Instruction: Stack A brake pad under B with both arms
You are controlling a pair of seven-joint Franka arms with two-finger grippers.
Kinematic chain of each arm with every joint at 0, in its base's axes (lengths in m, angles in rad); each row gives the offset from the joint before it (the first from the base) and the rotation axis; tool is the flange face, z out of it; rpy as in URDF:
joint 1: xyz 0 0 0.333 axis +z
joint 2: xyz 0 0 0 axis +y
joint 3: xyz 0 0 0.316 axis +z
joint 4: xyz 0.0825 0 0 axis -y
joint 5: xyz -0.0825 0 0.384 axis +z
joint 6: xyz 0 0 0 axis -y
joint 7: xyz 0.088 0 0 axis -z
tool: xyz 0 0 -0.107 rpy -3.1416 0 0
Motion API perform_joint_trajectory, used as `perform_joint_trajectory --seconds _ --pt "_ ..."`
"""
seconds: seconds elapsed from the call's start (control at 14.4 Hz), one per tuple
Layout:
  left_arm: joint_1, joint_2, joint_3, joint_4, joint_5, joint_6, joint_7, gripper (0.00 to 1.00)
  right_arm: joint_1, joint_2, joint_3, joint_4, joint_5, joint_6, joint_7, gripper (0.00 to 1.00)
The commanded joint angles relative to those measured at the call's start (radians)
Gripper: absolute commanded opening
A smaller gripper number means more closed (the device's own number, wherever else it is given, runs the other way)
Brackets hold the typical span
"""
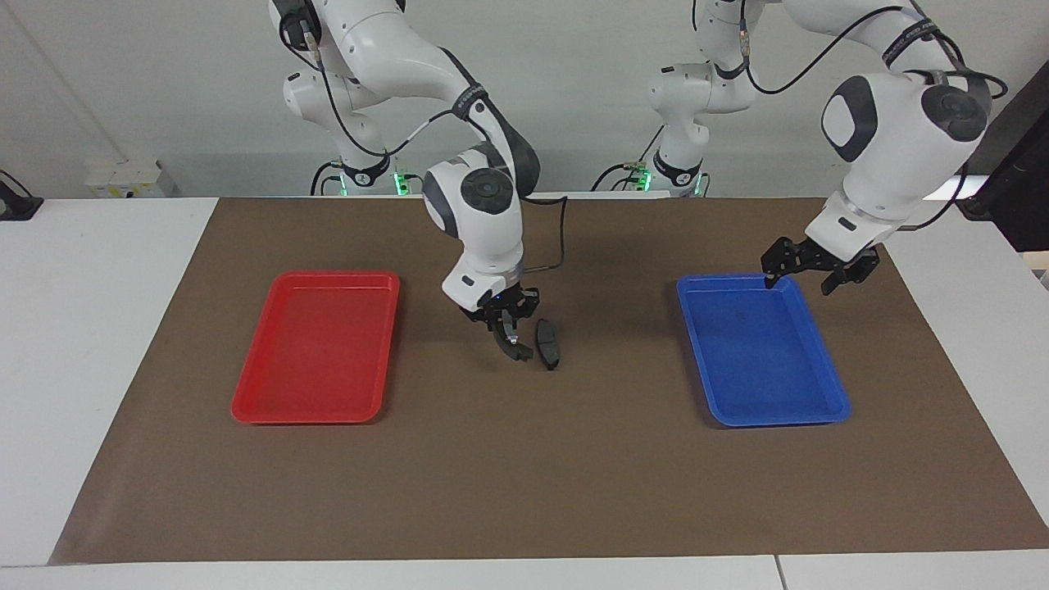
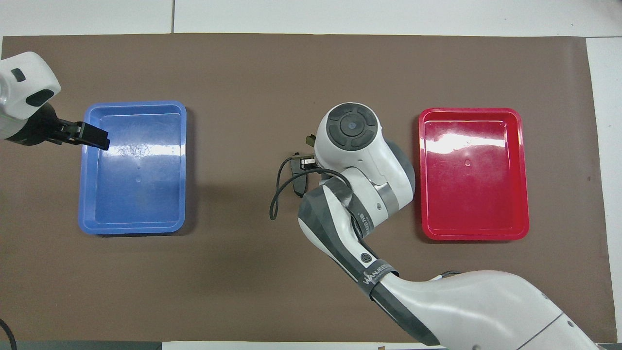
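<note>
A: Where is the short flat dark-grey brake pad [image 1: 547, 343] lying?

B: Mid-worktop; the right hand [image 1: 510, 338], gripping the longer crescent pad [image 1: 516, 352], is hovering beside it. The left hand [image 1: 810, 271], spread empty, is waiting.

A: Handling?

B: Probably stiff, heavy; edges are offering grip.

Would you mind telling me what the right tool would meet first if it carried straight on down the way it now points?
Most likely the brown mat beside the A brake pad; the right tool, shut on B, hangs just beside it, though depth is unclear.
</note>
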Motion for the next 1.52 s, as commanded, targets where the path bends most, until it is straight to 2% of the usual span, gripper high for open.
perform_joint_trajectory --seconds 0.0,0.28,0.49,1.46 --pt "0.017 -0.052 -0.009 -0.015 0.001 -0.071 0.019 0.99 0.021 0.057 -0.002 0.060 -0.031 0.044 0.061 0.00" --pt "0.019 -0.086 -0.007 -0.027 0.003 -0.096 0.019 0.99 0.042 0.077 -0.002 0.050 -0.031 0.078 0.067 0.00" --pt "0.021 -0.092 -0.007 -0.034 0.003 -0.097 0.016 0.99 0.047 0.077 -0.002 -0.011 -0.034 0.153 0.072 0.00" --pt "0.039 -0.115 -0.006 -0.034 0.004 -0.093 0.005 0.99 0.065 0.097 -0.002 -0.014 -0.068 0.156 0.106 0.00"
